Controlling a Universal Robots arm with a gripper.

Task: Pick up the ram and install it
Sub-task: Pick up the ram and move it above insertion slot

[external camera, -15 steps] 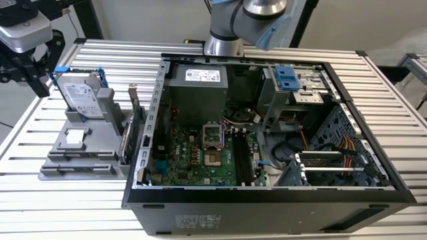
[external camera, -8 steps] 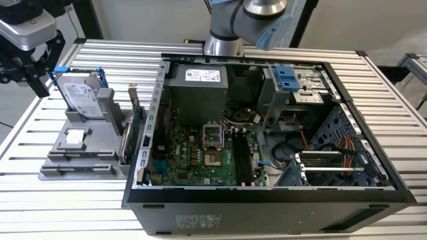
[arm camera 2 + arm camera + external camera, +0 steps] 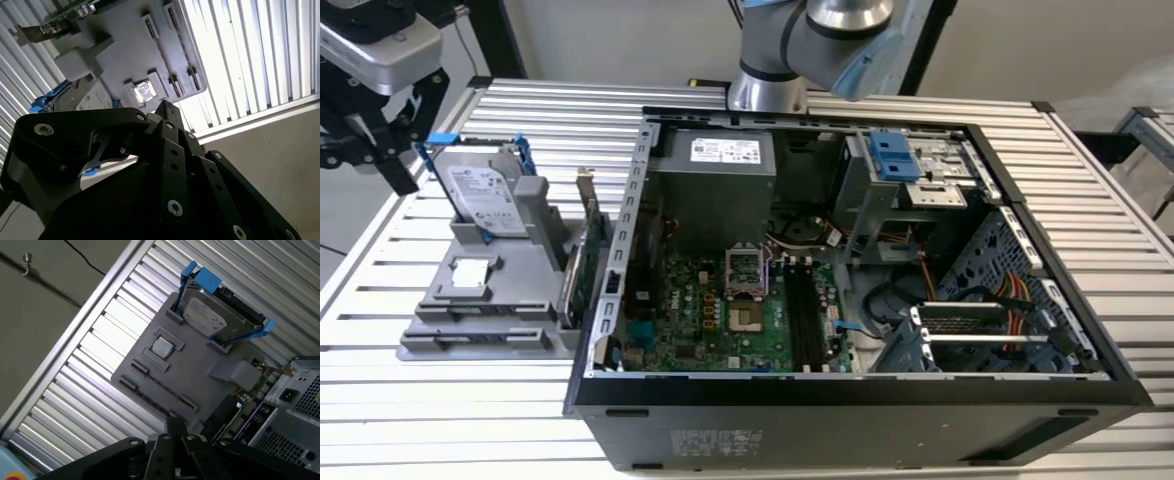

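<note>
Gripper (image 3: 400, 182) at exterior view's left, jaws pressed together, empty, hard drive (image 3: 483, 200) upright in gray holder (image 3: 480, 300) nearest it, ram (image 3: 571, 285) on edge at holder's other side, just beside expansion card (image 3: 595, 245), long axis pointing towards computer case (image 3: 620, 250) wall

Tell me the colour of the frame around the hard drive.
The frame is blue, best seen in the first wrist view.

No print is legible: labels on the power supply (image 3: 724, 150), hard drive (image 3: 207, 316) and computer case (image 3: 715, 440) are unreadable
</note>
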